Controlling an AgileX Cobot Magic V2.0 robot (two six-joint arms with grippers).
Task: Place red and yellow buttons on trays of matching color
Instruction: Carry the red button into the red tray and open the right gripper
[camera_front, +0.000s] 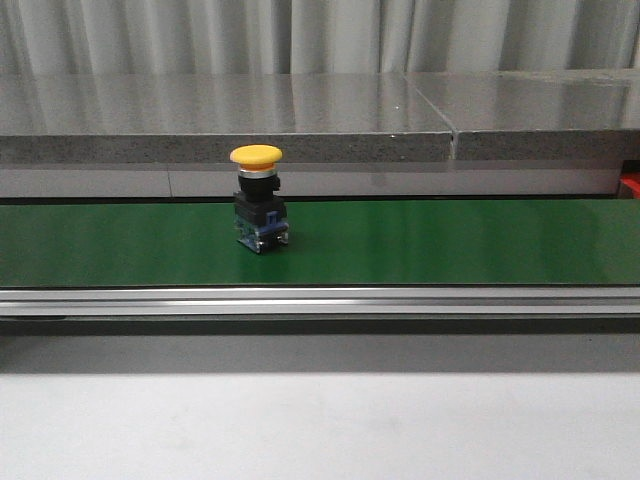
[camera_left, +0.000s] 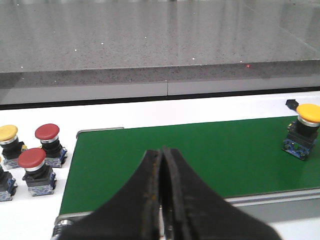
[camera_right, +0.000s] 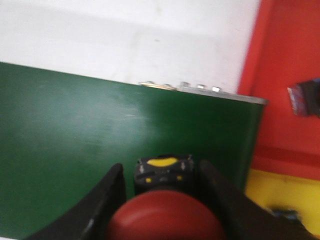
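R hand (camera_right: 165, 200) grips a red button (camera_right: 167, 220) over belt (camera_right: 75, 145), near red tray (camera_right: 285, 75); next: carry over, release. L hand (camera_left: 162, 200) shut, empty.

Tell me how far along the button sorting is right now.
Possibly done: one button base seems to lie on the red tray, though only partly visible. In hand: the right hand grips a red button near both trays. Left: a yellow button on the green belt, plus several red and yellow buttons waiting beside the shut, empty left hand.
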